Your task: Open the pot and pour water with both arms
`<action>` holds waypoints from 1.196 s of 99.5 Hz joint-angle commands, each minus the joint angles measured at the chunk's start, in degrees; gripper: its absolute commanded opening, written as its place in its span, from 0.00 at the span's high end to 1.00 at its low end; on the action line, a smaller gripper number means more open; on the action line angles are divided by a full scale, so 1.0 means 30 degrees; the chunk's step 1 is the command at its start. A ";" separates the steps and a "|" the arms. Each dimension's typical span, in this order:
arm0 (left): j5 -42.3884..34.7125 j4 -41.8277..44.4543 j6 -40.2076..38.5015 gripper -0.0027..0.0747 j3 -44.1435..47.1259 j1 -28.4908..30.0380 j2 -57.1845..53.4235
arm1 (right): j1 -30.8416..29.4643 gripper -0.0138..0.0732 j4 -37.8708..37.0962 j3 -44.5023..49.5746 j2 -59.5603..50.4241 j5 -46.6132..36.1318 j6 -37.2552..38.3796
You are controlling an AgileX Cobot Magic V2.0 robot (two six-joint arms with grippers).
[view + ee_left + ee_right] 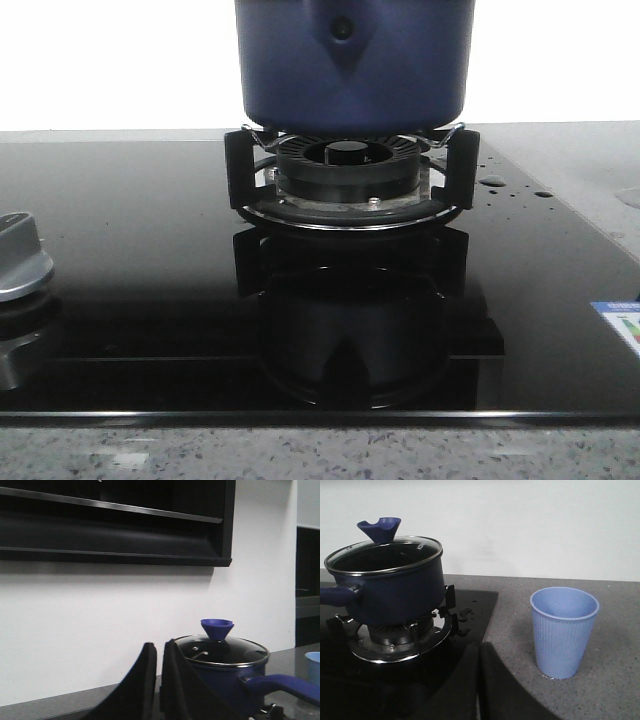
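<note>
Both grippers, left point(157, 680) and right point(479, 685), sit closed and empty. Nothing is done: the lid point(222, 650) covers the pot point(352, 65) on its burner point(348, 170); the cup point(563, 632) waits, unfilled.

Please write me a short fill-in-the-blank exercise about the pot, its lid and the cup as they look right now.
1. The pot sits on the ____ of the black cooktop.
2. The glass lid with its blue knob is still ____ the pot.
3. The blue ribbed cup stands upright on the grey ____, beside the cooktop.
4. The left gripper has its fingers nearly ____, holding nothing.

Missing words: burner; on; counter; closed
</note>
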 commanded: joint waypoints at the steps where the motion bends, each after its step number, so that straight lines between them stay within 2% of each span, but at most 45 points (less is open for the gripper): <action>1: -0.1579 -0.0137 -0.0026 0.99 -0.0307 0.0072 0.0255 | -0.0051 0.92 0.0344 -0.0388 -0.0158 -0.1566 -0.0216; 10: -0.2759 0.1376 -0.0243 0.99 -0.0058 0.0222 0.0255 | -0.0051 0.92 0.0344 -0.0388 -0.0158 -0.1566 -0.0216; 17: -0.2698 0.5753 -0.2010 0.99 0.0031 0.0459 0.0255 | -0.0051 0.92 0.0344 -0.0388 -0.0158 -0.1566 -0.0216; 22: -0.2709 1.0939 -0.5253 0.99 0.0204 0.0678 0.0255 | -0.0051 0.92 0.0344 -0.0388 -0.0158 -0.1566 -0.0216; 34: -0.2577 2.3198 -1.7573 0.99 0.1000 0.1029 0.0255 | -0.0051 0.92 0.0344 -0.0388 -0.0158 -0.1566 -0.0216; 42: -0.2577 2.7279 -2.1924 0.99 0.1948 0.1081 0.0203 | -0.0051 0.92 0.0344 -0.0388 -0.0158 -0.1566 -0.0216; 43: -0.3377 2.8327 -2.3304 0.99 0.3944 0.1081 -0.0208 | -0.0051 0.92 0.0344 -0.0388 -0.0158 -0.1566 -0.0216; 52: -0.4055 2.8492 -2.3438 0.99 0.5162 0.1081 -0.0608 | -0.0051 0.92 0.0344 -0.0388 -0.0158 -0.1566 -0.0216; 76: -0.3780 2.9125 -2.5278 0.99 0.7542 0.1879 -0.1527 | -0.0051 0.92 0.0344 -0.0388 -0.0158 -0.1566 -0.0216; 97: 0.0073 2.9302 -2.5321 0.99 0.7546 0.2926 -0.2357 | -0.0051 0.92 0.0344 -0.0388 -0.0158 -0.1566 -0.0216; 119: 0.0150 2.9484 -2.5276 0.99 0.7546 0.3001 -0.2357 | -0.0051 0.92 0.0344 -0.0388 -0.0158 -0.1566 -0.0216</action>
